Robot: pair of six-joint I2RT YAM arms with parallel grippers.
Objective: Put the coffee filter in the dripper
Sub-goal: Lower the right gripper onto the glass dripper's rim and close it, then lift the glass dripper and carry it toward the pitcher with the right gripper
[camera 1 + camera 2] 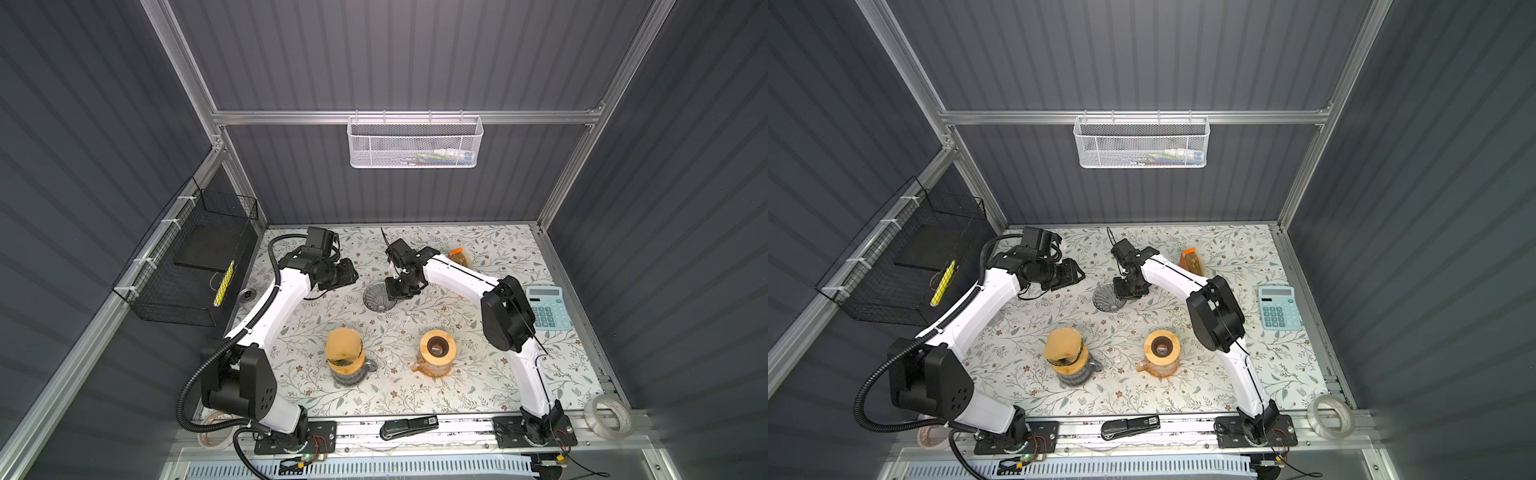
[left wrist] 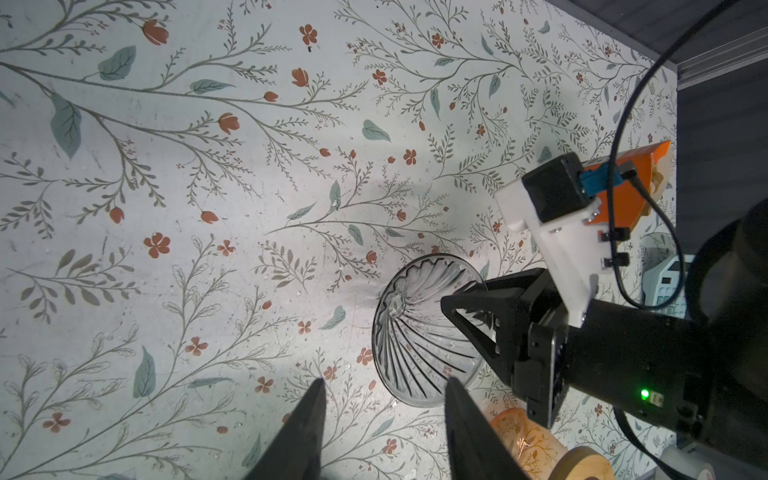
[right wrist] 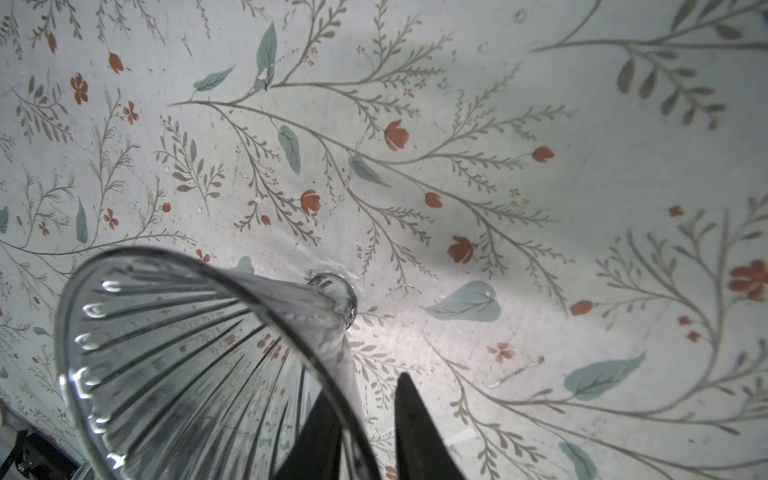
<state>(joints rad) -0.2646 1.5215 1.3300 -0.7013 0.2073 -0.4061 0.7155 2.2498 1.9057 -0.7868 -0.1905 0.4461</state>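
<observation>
**Op:** Stapler [image 1: 409,428] lies at the bench's [image 1: 490,374] front edge. My right hand [image 3: 362,386] is narrow, one finger each side of the glass wall of the dripper [image 3: 187,353]. A gap shows by the outer finger.

**Obs:** Dripper's place?

**Op:** Upright, mid-bench toward the back edge. Coffee filter [image 1: 341,344] sits atop the carafe [image 1: 348,374], front-left of centre. My left hand [image 2: 385,379] is half-wide, nothing in it.

Clear ribbed glass dripper [image 1: 374,296], standing upright, on floral tabletop [image 1: 436,386]
</observation>
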